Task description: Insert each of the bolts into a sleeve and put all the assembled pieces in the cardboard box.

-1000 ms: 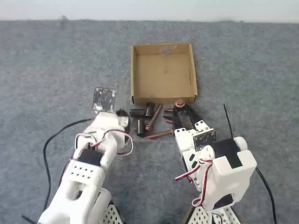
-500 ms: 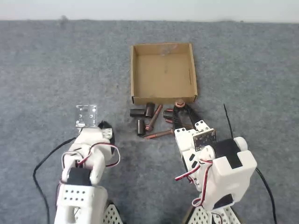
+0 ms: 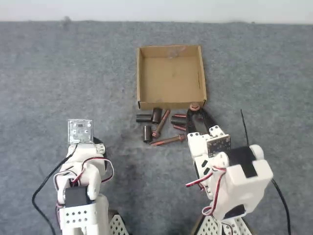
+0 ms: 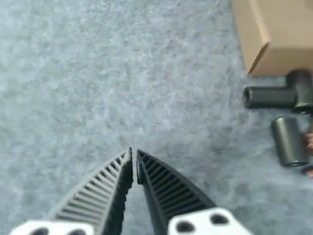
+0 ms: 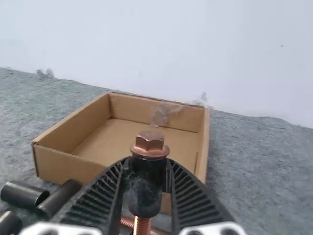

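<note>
Four loose sleeves (image 3: 143, 118) and at least two bolts (image 3: 161, 123) are counted below one cardboard box (image 3: 171, 104); a bolted sleeve (image 5: 144, 191) is clamped by the right gripper (image 5: 145, 165); the left gripper (image 4: 135, 156) is closed, empty.

The sleeve (image 5: 145, 186) is hiding most of the shank of the bolt (image 5: 149, 143), and the picture edge is cutting off its tip. At 5 o'clock of the cardboard box (image 3: 170, 104), the right gripper (image 3: 195, 112) is partly covering loose bolts (image 3: 179, 116).

2 white arms (image 3: 80, 196), red-white wires (image 3: 200, 180); black ribbed left gripper (image 4: 134, 152), right gripper (image 5: 146, 164)
</note>
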Available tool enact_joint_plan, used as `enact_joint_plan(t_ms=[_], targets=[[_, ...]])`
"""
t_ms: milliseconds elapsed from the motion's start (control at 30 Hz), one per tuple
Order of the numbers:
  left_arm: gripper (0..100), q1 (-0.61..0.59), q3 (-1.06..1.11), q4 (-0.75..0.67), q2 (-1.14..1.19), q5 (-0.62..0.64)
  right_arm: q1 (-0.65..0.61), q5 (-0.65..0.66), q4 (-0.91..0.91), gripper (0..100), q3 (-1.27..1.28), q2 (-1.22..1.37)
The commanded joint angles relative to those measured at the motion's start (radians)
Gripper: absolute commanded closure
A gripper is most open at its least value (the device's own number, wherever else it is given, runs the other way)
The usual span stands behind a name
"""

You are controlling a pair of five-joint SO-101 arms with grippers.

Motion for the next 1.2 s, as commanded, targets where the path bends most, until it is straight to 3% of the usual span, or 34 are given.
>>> enact_joint_plan(t_ms=[0,133,233,333,867,1167], targets=[[99,-0.008,-0.015,0.005,-0.020,-0.014,0.028,0.018,0.001,99.3,-0.026,-0.111],[99,-0.008,-0.015,0.005,-0.020,-0.014,0.031,0.020,0.016,99.3,-0.083,-0.162],[99,-0.008,-0.015,0.005,-0.020,-0.014,0.033,0.063,0.137,99.3,-0.164,-0.199],[99,-0.008,-0.015,0.003,-0.020,-0.014,0.033,0.126,0.306,99.3,-0.265,-0.248],[99,-0.003,-0.015,-0.002,-0.020,-0.018,0.035,0.124,1.481,99.3,-0.887,-0.386],[99,-0.002,-0.015,-0.002,-0.020,-0.018,0.041,0.123,1.873,99.3,-1.249,-0.214]])
